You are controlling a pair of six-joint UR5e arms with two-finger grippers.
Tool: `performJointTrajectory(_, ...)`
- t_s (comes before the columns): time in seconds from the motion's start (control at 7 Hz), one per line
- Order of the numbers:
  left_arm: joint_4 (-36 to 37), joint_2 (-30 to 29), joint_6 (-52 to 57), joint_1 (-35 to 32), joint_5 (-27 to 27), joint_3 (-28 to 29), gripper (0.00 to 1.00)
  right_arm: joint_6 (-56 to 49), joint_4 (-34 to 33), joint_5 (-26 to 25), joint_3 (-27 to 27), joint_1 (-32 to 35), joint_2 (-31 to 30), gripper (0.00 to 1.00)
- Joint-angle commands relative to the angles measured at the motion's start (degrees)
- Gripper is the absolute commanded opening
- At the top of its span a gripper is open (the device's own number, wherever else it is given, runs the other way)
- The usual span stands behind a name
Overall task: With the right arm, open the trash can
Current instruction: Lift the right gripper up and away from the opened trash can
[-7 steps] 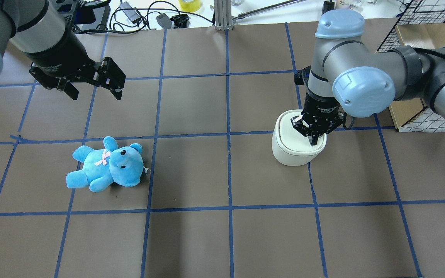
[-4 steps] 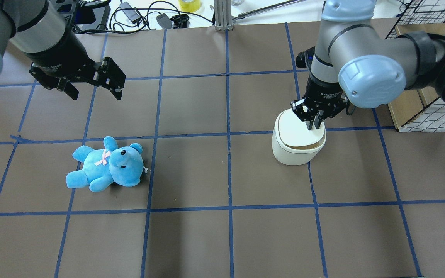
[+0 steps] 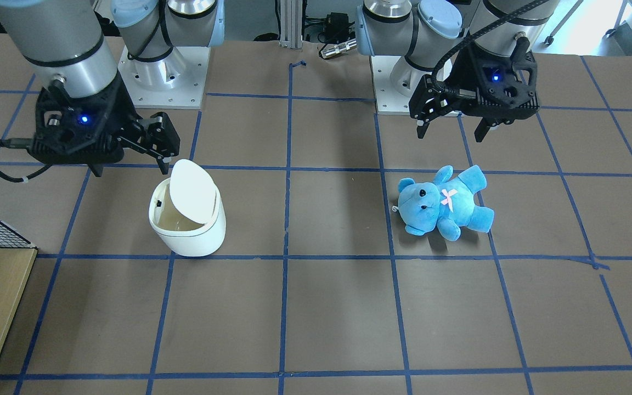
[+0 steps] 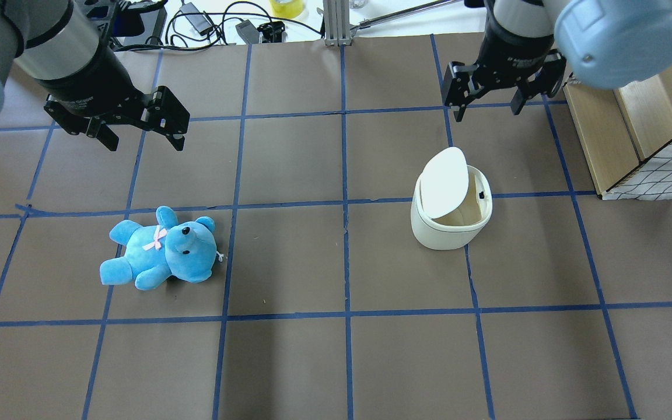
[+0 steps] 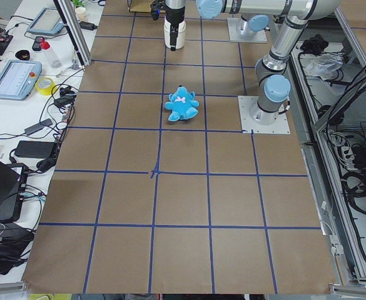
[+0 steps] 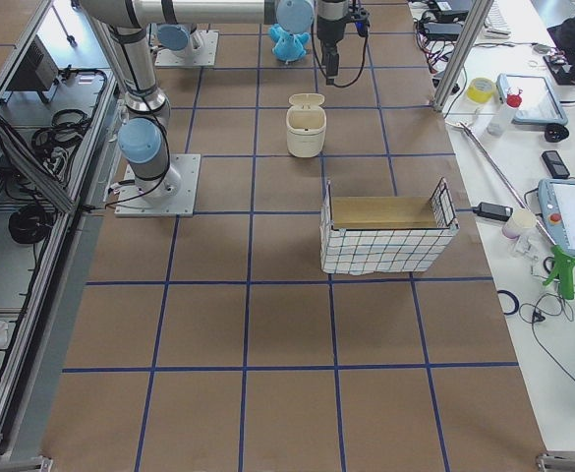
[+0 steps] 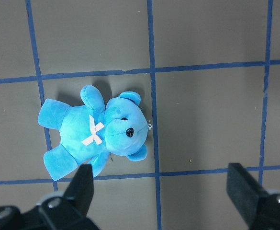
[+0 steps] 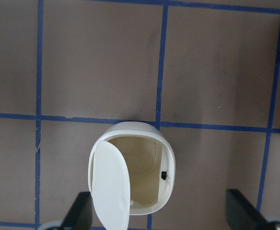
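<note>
The right gripper (image 4: 486, 109) is hanging above the trash can (image 4: 450, 233) and well clear of it, its fingers (image 4: 456, 106) standing wide apart, holding nothing and touching nothing. In the right wrist view the two fingertips are framing the can from either side at the bottom edge. The left gripper (image 4: 144, 142) is also hovering in the air with its fingers spread wide and nothing between them, up over the blue teddy bear (image 4: 164, 249), which is lying on the table (image 4: 312, 262) well apart from the can. The trash can is sitting upright on the table on the right arm's side, straddling a blue tape line. Its white lid (image 4: 444, 184) is standing tilted up on the side toward the bear, leaving the mouth open and the cream inner walls showing. A wire-sided box (image 6: 385, 236) is sitting farther out, its wooden inner walls showing.
</note>
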Motion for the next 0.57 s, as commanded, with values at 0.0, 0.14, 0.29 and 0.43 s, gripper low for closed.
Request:
performJointTrajectory(0.0,0.0,0.0,0.0,0.0,0.0,0.0,1.0,0.21,1.56,0.29,-3.99,0.25,0.06,1.0)
performJointTrajectory(0.14,0.0,0.0,0.0,0.0,0.0,0.0,1.0,0.3,1.48,0.3,-3.99,0.26,0.15,1.0)
performJointTrajectory(0.29,0.0,0.0,0.0,0.0,0.0,0.0,1.0,0.22,1.3,0.3,-3.9,0.26,0.24,1.0)
performJointTrajectory(0.43,0.0,0.0,0.0,0.0,0.0,0.0,1.0,0.22,1.13,0.3,-3.9,0.34,0.33,1.0)
